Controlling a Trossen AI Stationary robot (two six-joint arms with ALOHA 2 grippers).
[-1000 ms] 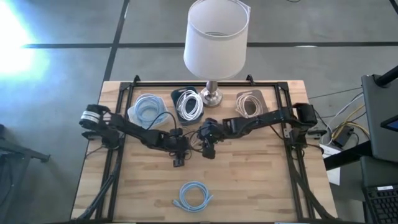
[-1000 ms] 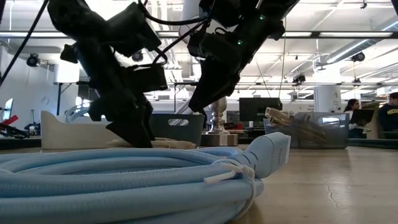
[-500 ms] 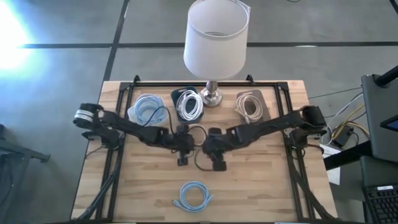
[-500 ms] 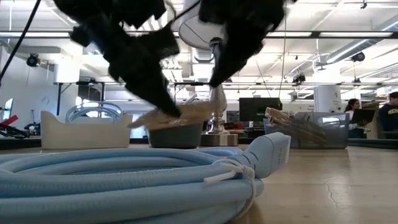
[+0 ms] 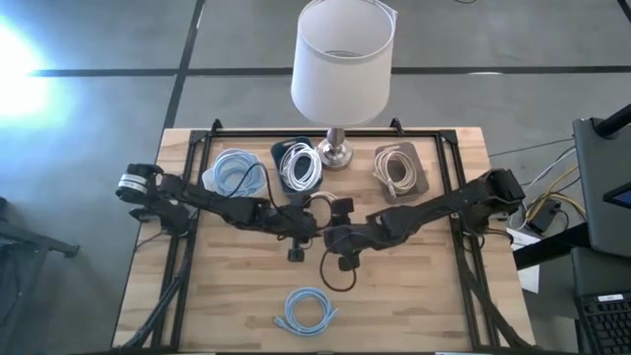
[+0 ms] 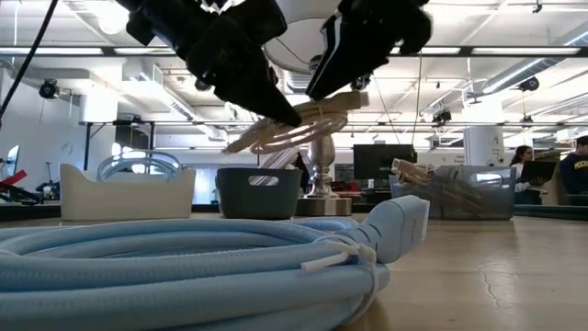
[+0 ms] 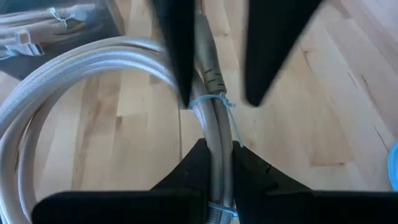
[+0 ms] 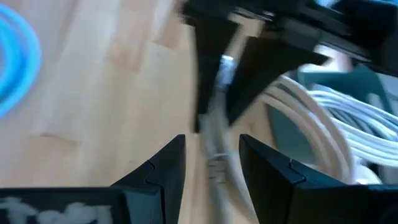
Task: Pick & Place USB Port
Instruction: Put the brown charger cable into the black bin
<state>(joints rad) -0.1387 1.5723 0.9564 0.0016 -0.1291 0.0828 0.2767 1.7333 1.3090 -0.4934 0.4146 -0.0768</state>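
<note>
A beige coiled USB cable (image 6: 296,126) bound with blue ties hangs in the air over the table's middle. My left gripper (image 5: 301,229) is shut on it. It also shows in the left wrist view (image 7: 219,155). My right gripper (image 5: 340,240) is open. Its fingers stand on either side of the same strands (image 8: 215,140), just beyond my left gripper. I cannot tell whether they touch. The cable's plug (image 8: 225,62) shows past my left fingers. My left gripper pinches the coil's bundled strands (image 7: 214,134) between its two fingers, next to a blue tie (image 7: 217,99). The fingers slant down from the table's left. The coil is lifted clear of the table, and its loop (image 7: 74,74) stands out sideways from the hold.
A light blue coiled cable (image 5: 309,309) lies near the table's front edge. At the back stand a white bin with a blue cable (image 5: 232,173), a dark bin with a white cable (image 5: 299,166), a grey bin with a beige cable (image 5: 397,168), and a lamp (image 5: 340,69).
My left gripper has gone up from the table and a little toward the right with the beige cable, which is now lifted clear. My right gripper has moved toward the near edge and in beside my left gripper, around the cable.
</note>
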